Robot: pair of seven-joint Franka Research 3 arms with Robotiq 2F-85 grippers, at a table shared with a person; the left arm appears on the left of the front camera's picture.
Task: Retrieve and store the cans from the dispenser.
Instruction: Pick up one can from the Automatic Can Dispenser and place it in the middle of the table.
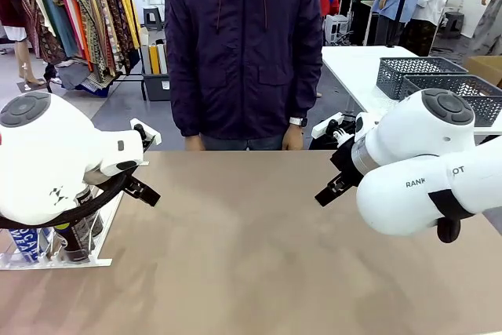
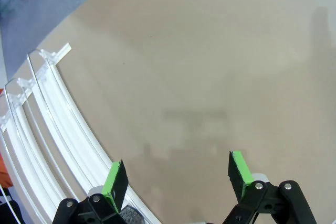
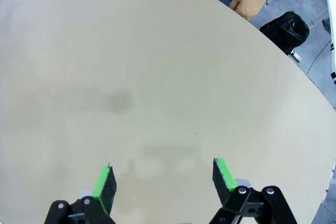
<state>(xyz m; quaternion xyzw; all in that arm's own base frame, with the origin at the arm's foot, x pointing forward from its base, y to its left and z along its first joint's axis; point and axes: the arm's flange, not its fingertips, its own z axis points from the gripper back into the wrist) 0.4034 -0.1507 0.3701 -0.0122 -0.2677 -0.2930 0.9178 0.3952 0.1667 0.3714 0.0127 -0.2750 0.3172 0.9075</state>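
Green-padded, the left gripper (image 2: 177, 171) hangs over the tan table (image 1: 259, 256), its fingers wide apart and empty. The right gripper (image 3: 164, 174) hovers over the table likewise, spread and holding nothing. At the table's left edge sits the white dispenser (image 2: 50, 108), with cans (image 1: 30, 242) standing in it. A person (image 1: 243, 45) stands at the table's far side.

Cans (image 1: 30, 245) upright in white dispenser (image 1: 63, 262) (left)
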